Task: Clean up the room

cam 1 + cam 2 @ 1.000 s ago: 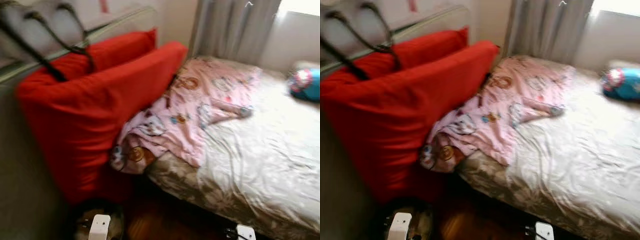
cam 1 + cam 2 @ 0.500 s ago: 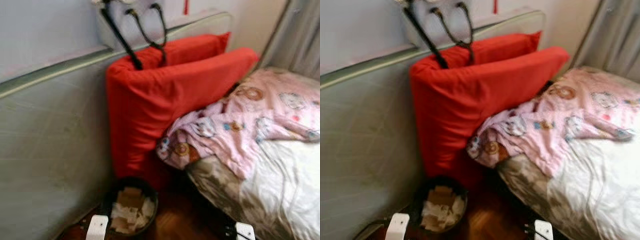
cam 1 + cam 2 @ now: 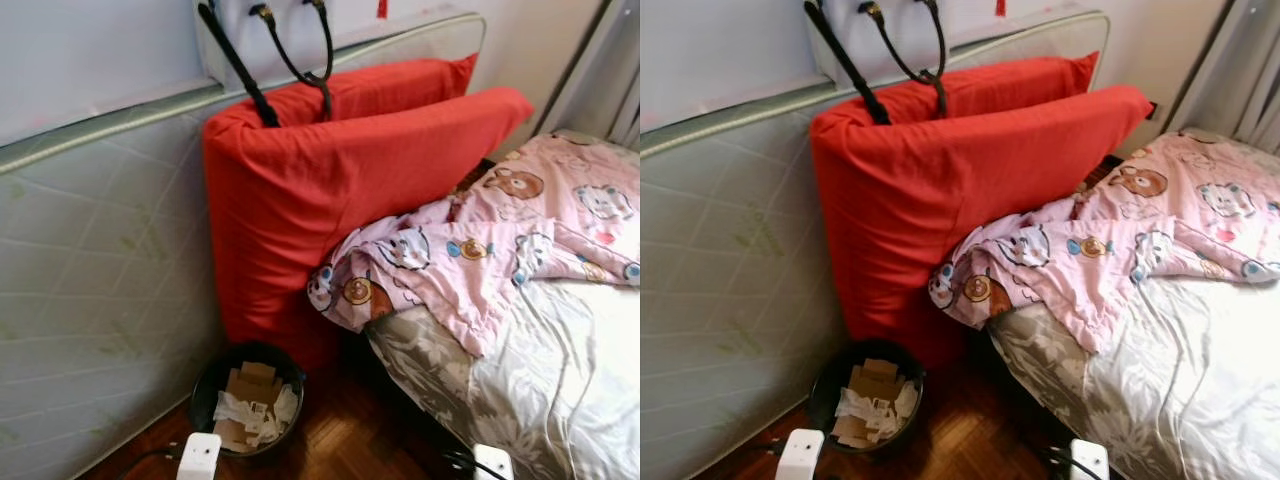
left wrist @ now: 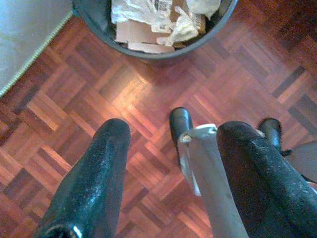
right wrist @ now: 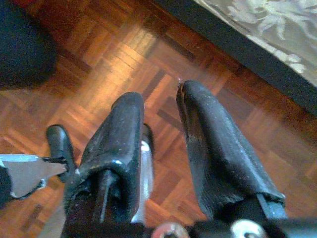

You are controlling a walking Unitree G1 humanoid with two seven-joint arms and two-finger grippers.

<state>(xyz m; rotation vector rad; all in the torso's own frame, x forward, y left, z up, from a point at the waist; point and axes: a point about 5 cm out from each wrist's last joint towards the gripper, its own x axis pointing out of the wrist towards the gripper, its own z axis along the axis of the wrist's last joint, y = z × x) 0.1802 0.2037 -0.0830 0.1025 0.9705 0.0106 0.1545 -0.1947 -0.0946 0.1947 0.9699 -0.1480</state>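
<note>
Swung leftward, the camera now shows a round black bin (image 3: 247, 398) of crumpled paper and cardboard on parquet below red cushions (image 3: 340, 190). Left gripper (image 4: 168, 148) and right gripper (image 5: 161, 129) hang with fingers apart.

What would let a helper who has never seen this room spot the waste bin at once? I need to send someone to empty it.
Start at the big red cushion leaning against the upright mattress beside the bed. On the parquet floor at the cushion's foot stands the bin. It is round and black, holding cardboard pieces and crumpled white paper, the one dark container among soft bedding.
</note>
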